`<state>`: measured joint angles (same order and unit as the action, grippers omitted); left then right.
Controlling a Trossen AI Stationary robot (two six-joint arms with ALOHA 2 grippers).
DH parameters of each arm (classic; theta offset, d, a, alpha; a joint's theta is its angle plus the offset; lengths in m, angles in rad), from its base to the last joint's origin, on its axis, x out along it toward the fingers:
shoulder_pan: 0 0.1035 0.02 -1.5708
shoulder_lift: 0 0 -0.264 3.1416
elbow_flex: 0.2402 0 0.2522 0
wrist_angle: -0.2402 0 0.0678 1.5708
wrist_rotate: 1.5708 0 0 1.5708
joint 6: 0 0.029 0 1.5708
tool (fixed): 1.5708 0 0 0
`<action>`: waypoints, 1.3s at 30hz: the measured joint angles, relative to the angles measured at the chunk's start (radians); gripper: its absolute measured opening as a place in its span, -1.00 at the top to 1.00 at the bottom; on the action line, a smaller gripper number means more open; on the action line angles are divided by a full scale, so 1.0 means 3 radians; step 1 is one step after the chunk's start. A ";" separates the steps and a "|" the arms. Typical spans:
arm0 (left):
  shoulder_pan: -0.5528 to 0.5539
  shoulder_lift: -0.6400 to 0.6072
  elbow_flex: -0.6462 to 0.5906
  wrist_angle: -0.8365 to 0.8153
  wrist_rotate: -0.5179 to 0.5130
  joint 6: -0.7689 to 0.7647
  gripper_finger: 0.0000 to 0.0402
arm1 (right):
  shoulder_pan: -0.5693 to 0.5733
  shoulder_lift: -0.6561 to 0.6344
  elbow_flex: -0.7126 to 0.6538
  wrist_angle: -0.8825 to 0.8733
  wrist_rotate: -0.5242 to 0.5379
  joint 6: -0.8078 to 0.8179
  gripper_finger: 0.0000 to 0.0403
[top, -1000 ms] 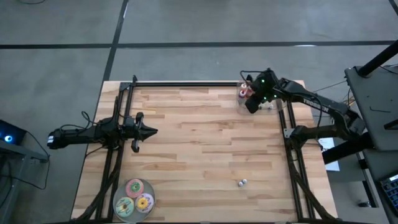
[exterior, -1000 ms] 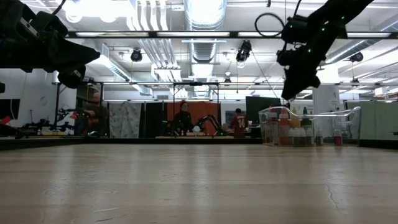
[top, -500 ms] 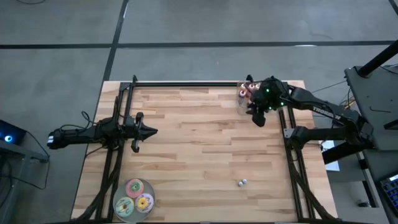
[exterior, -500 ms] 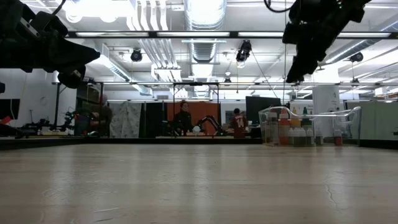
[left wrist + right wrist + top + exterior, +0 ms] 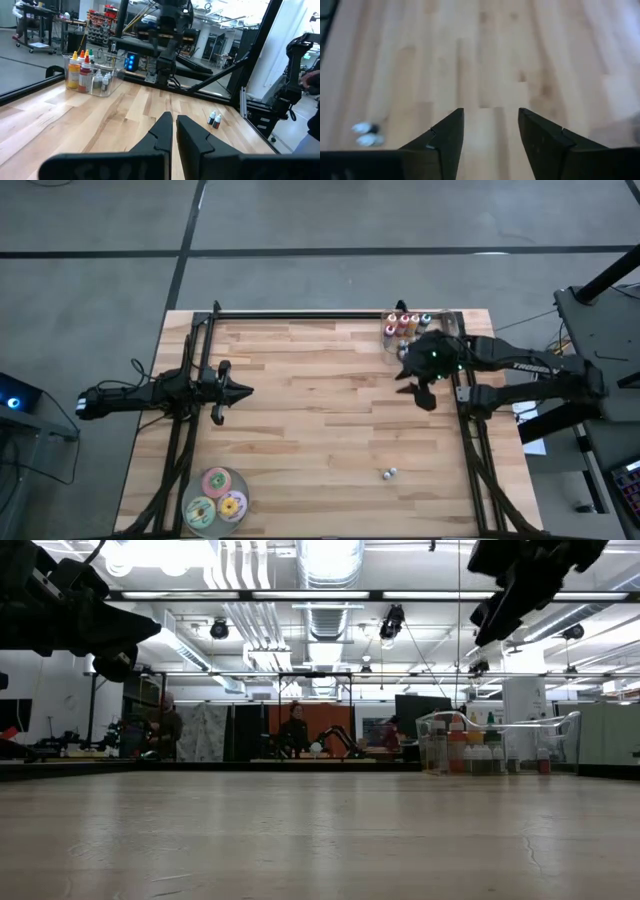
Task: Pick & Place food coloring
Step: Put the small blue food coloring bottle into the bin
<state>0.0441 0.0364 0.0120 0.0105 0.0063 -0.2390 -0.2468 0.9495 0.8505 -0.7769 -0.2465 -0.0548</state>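
Two tiny food coloring bottles [image 5: 388, 474] lie on the wooden table toward its near right; they also show in the left wrist view [image 5: 215, 120] and, blurred, in the right wrist view [image 5: 365, 134]. More bottles [image 5: 405, 325] stand in a clear container [image 5: 107, 82] at the far right corner. My right gripper [image 5: 425, 396] hangs high above the table just on the near side of the container, tipped downward and open, with nothing between its fingers [image 5: 447, 135]. My left gripper [image 5: 246, 391] waits level at the table's left, shut [image 5: 173, 125].
Three flat round discs [image 5: 216, 498], pink, green and yellow, lie at the near left corner. Black frame rails [image 5: 300, 315] run along the far edge and both sides. People stand in the room beyond the table [image 5: 293, 730].
My right gripper has swung away from above the clear container toward the table's near edge, rising and rolling as it went. The bottles in the container, earlier partly covered by it, now show more fully. The two bottles on the table have not moved.
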 joint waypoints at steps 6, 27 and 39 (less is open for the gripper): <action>0.0000 -0.0001 0.0000 0.0001 0.0001 -0.0001 1.00 | 0.0652 -0.0046 0.0061 -0.0040 0.0006 0.0174 0.09; 0.0000 0.0000 0.0000 0.0000 0.0001 0.0000 1.00 | 0.2224 0.0813 0.0676 -0.0100 0.0045 0.0606 0.09; 0.0000 -0.0001 0.0000 0.0000 0.0000 0.0000 1.00 | 0.2686 0.1392 0.0970 -0.0128 0.0368 0.0435 0.09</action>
<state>0.0441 0.0361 0.0120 0.0105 0.0063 -0.2390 0.5590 1.3670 1.1415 -0.8154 -0.1362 0.0756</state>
